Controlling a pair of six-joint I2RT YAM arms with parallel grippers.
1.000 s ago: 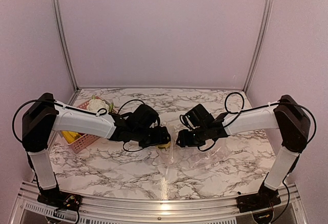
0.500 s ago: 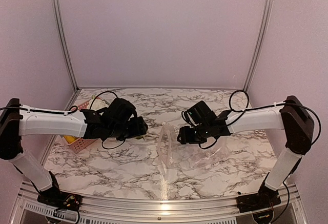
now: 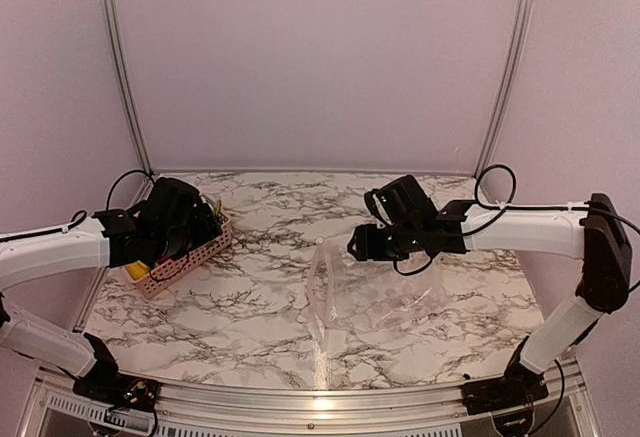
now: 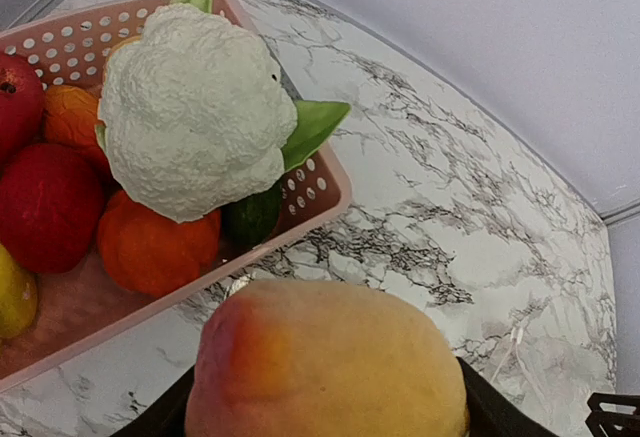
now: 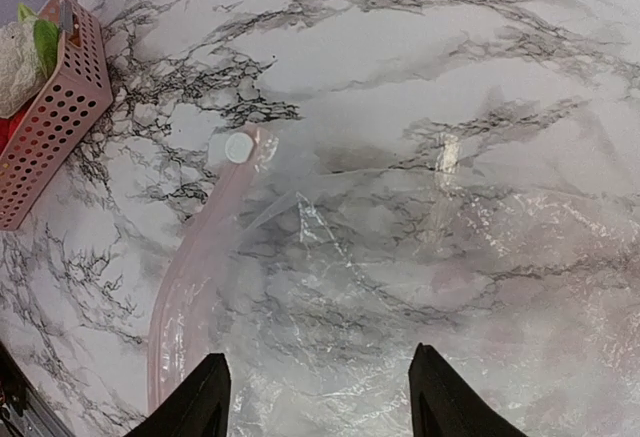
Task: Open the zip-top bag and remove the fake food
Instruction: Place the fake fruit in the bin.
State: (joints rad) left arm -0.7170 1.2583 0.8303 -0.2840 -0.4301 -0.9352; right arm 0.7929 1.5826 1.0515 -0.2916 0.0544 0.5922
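The clear, crinkly zip-top bag (image 3: 365,297) lies on the marble, its pink zip edge and white slider (image 5: 238,146) toward the left. My right gripper (image 3: 362,245) hovers open over the bag (image 5: 400,277), nothing between its fingers (image 5: 320,362). My left gripper (image 3: 190,235) is shut on a piece of fake food, a yellow-orange fruit with a pink blush (image 4: 330,357), which hangs just outside the rim of the pink basket (image 4: 325,192). In the basket lie more fake food: a white cauliflower (image 4: 190,107), a red fruit (image 4: 45,207) and an orange (image 4: 155,247).
The pink perforated basket (image 3: 195,255) stands at the table's left edge, next to the left wall rail. The back wall and metal corner posts close off the far side. Bare marble lies between basket and bag.
My left arm has swung left from the bag's mouth to the basket, carrying the yellow-orange fruit. The bag has settled on the table. My right gripper has drifted up.
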